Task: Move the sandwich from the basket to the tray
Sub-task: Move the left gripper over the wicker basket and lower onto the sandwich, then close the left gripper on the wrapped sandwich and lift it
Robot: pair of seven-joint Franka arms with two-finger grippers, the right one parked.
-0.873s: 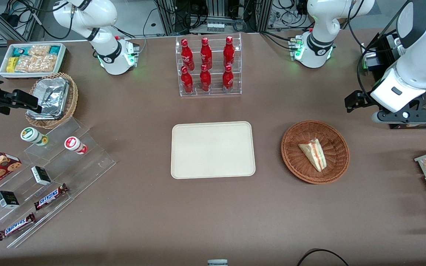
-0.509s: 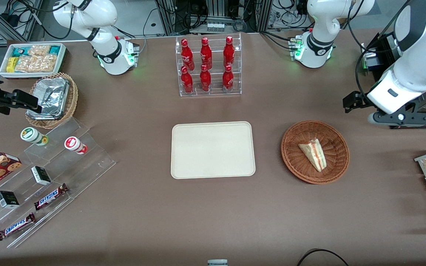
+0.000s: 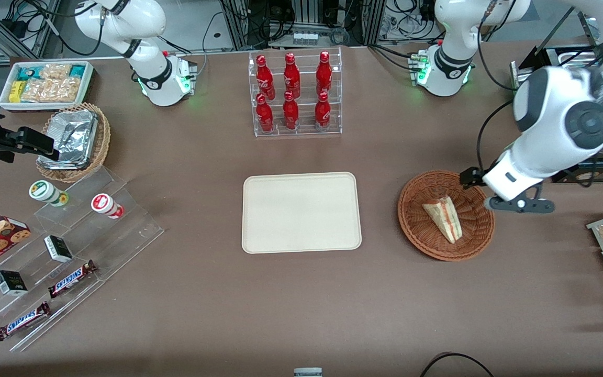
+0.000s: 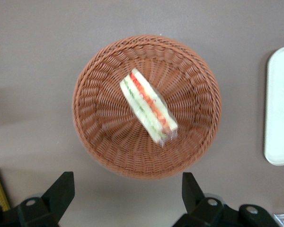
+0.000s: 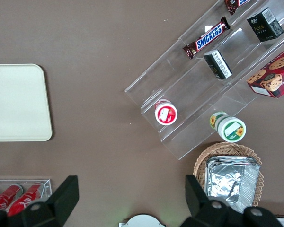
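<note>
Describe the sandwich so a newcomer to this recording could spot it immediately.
Start at the cream tray mid-table, then look toward the working arm's end to the reddish-brown wicker basket. The sandwich lies in it, a pale bread wedge with red and green filling, the only food there; the open gripper hovers above.

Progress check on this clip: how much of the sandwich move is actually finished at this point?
Nothing is delivered yet. The sandwich lies untouched in the basket, and the tray holds nothing. In hand is the approach: the gripper hangs open above the basket's rim on the working arm's end, off to one side of the sandwich. Left to do: descend, grasp, lift, carry to the tray and release.
</note>
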